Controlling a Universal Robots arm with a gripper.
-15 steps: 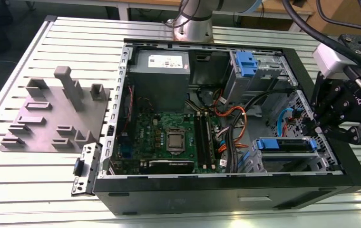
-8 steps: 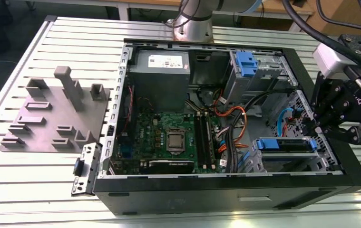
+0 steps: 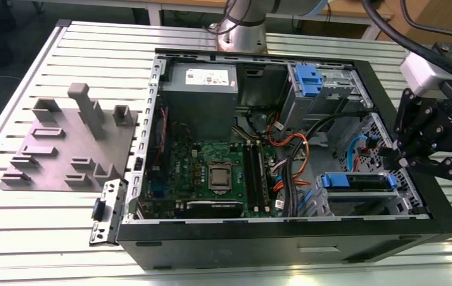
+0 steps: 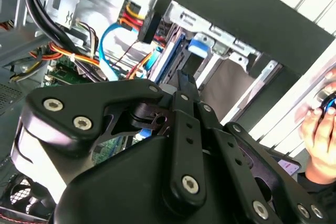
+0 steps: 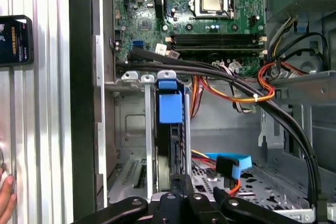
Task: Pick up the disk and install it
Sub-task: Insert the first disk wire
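The gripper (image 3: 407, 159), fingers together, hovers at the disk's (image 3: 358, 181) three o'clock (seated in its cage).

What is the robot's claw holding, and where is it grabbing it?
It cannot be told. The gripper sits at the end of the disk in the drive cage, but no grip is visible.

The black gripper (image 4: 181, 85) is pointing toward the drive cage (image 4: 220, 40), where the disk (image 4: 176, 51) with its blue carrier is sitting at about one o'clock. A person's hand (image 4: 320, 129) is resting at three o'clock.
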